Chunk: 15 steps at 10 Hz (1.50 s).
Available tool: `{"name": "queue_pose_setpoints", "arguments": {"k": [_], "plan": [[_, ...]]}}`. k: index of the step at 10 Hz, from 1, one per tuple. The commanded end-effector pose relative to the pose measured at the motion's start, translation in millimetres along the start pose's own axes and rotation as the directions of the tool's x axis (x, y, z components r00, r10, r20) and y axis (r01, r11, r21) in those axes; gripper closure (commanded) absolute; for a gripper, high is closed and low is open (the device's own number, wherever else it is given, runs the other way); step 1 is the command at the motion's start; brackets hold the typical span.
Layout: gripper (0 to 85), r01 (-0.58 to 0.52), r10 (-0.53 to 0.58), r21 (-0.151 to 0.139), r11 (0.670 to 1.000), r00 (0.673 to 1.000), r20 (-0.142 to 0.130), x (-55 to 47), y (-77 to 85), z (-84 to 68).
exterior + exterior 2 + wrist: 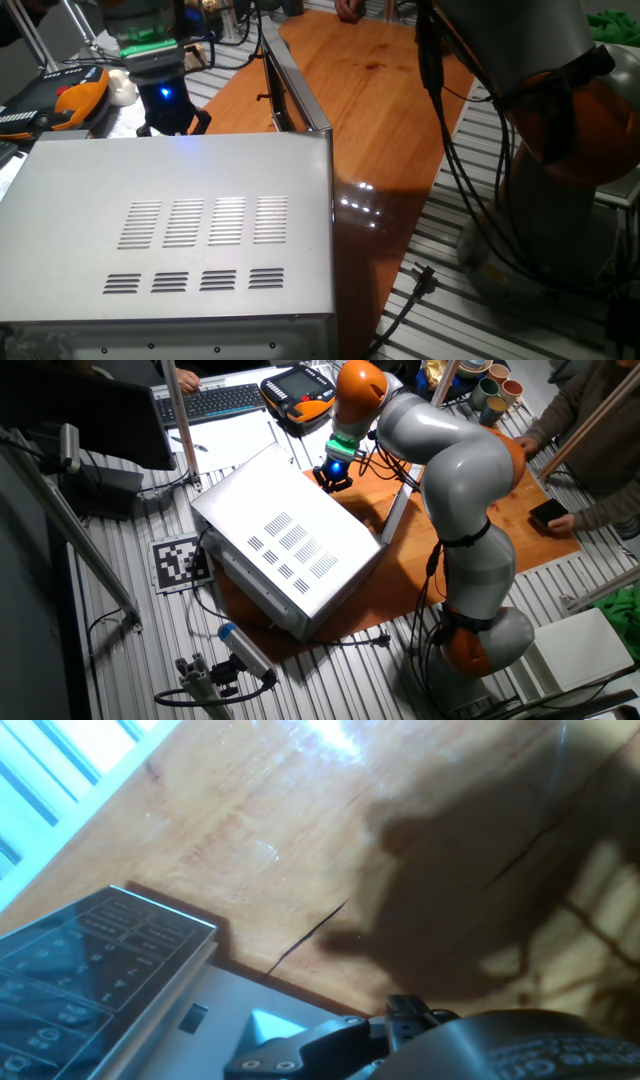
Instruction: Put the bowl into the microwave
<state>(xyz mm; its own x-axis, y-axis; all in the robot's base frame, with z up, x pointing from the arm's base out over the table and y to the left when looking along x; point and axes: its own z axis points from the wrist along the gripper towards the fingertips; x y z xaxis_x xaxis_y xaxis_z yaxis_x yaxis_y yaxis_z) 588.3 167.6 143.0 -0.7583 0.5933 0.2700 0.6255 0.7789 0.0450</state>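
The microwave (180,230) fills the near left of one fixed view, its vent slots on top and its door (290,90) swung open. It also shows as the microwave (285,550) with its door (398,510). My gripper (172,118) hangs just past the oven's front; the other fixed view shows the gripper (335,475) there too. In the hand view the dull grey rounded shape at the bottom edge is part of my gripper (420,1040), which is shut on nothing. The oven's control panel (80,980) lies lower left.
The wooden tabletop (380,100) stretches in front of the open door. A white lump (122,87) and an orange pendant (75,100) sit behind my gripper. A power cable (415,285) trails off the table's right edge. Cups (490,385) and a keyboard (215,400) stand far back.
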Motion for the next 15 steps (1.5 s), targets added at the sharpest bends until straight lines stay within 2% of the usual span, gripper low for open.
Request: {"name": "queue_pose_setpoints", "arguments": {"k": [1, 6, 8, 11, 15], "plan": [[85.0, -0.001, 0.001, 0.006, 1.000, 1.000, -0.007, 0.5, 0.1, 3.3], [85.0, -0.025, 0.026, 0.030, 0.999, 0.998, -0.048, 6.7, 1.3, 17.1], [85.0, -0.028, 0.029, 0.028, 0.999, 0.998, -0.063, 7.9, 0.5, 22.0], [85.0, -0.037, 0.039, 0.032, 0.999, 0.997, -0.074, 15.7, 2.1, 30.9], [85.0, -0.040, 0.041, 0.022, 0.999, 0.995, -0.087, 18.9, 2.3, 34.2]]}}
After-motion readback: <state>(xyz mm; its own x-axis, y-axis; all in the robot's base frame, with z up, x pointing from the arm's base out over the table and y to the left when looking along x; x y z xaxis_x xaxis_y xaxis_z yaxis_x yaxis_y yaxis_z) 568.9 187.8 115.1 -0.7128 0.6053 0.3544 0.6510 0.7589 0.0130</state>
